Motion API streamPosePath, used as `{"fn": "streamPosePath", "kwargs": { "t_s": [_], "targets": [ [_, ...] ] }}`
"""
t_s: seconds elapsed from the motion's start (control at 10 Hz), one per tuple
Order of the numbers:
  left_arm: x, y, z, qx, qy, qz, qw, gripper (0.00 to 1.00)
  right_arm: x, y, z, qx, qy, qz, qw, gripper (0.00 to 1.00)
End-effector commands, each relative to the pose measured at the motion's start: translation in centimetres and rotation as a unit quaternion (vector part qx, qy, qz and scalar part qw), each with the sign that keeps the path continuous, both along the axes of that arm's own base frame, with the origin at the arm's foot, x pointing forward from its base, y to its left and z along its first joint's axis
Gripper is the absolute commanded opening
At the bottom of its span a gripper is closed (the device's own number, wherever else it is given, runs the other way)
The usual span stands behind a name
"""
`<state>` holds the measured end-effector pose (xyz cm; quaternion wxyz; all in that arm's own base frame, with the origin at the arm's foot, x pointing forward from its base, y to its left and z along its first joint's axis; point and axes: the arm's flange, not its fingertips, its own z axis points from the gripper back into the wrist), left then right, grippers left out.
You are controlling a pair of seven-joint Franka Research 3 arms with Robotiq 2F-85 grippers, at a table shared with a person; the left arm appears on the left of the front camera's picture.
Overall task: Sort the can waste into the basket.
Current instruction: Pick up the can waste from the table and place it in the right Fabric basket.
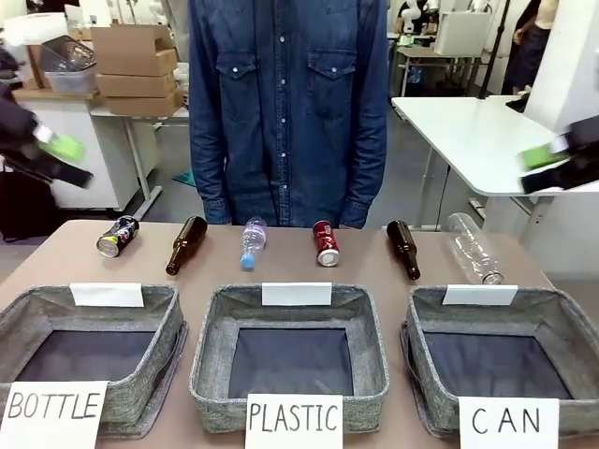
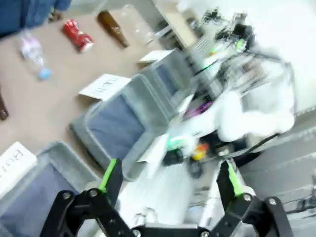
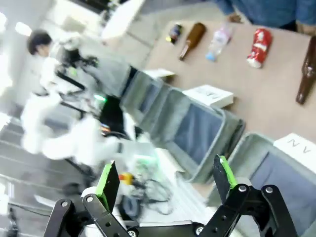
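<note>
From the front, the dark can [image 1: 117, 236] lies far left on the table [image 1: 374, 273] and the red can [image 1: 326, 243] near the middle before a person's denim shirt [image 1: 285, 103], both well apart from the CAN basket [image 1: 552, 313] at the near right; the left gripper [image 1: 54, 157] and right gripper [image 1: 552, 164] hang blurred at the edges. Its wrist view shows the left gripper [image 2: 170, 180] spread wide, gripping nothing. The right gripper [image 3: 165, 180] is likewise wide apart and empty, both cans lying on the table beyond.

bottle-labelled basket [image 1: 28, 301] left of plastic-labelled basket [image 1: 213, 346]; cardboard boxes [image 1: 136, 65] behind.
</note>
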<state>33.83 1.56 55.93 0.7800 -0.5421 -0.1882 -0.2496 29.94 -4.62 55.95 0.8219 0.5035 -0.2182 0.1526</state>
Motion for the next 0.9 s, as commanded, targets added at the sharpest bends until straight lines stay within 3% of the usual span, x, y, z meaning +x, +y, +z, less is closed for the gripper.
{"fn": "streamPosePath", "kwargs": {
  "t_s": [0.0, 0.2, 0.3, 0.4, 0.5, 0.8],
  "targets": [
    [2.3, 1.2, -1.8, -0.086, 0.123, 0.091, 0.984, 1.0, 1.6, -3.3, -1.4, 0.195, 0.156, -0.128, 0.96, 1.0],
    [2.4, 3.8, -4.0, -0.104, 0.149, 0.141, 0.973, 1.0, 1.9, -4.6, -2.5, 0.225, 0.152, -0.171, 0.947, 1.0],
    [2.6, 3.7, -4.3, -0.053, 0.165, 0.182, 0.968, 1.0, 2.6, -3.5, -2.7, 0.191, 0.141, -0.198, 0.951, 1.0],
    [2.6, 2.3, -3.7, 0.089, 0.165, 0.231, 0.955, 1.0, 1.5, -6.5, -2.8, 0.178, 0.131, -0.111, 0.969, 1.0],
    [3.3, 6.0, -5.7, -0.091, 0.157, 0.151, 0.972, 1.0, 1.5, -6.5, -2.8, 0.178, 0.131, -0.111, 0.969, 1.0],
    [3.3, 6.0, -5.7, -0.091, 0.157, 0.151, 0.972, 1.0, 1.5, -6.5, -2.8, 0.178, 0.131, -0.111, 0.969, 1.0]
  ]
}}
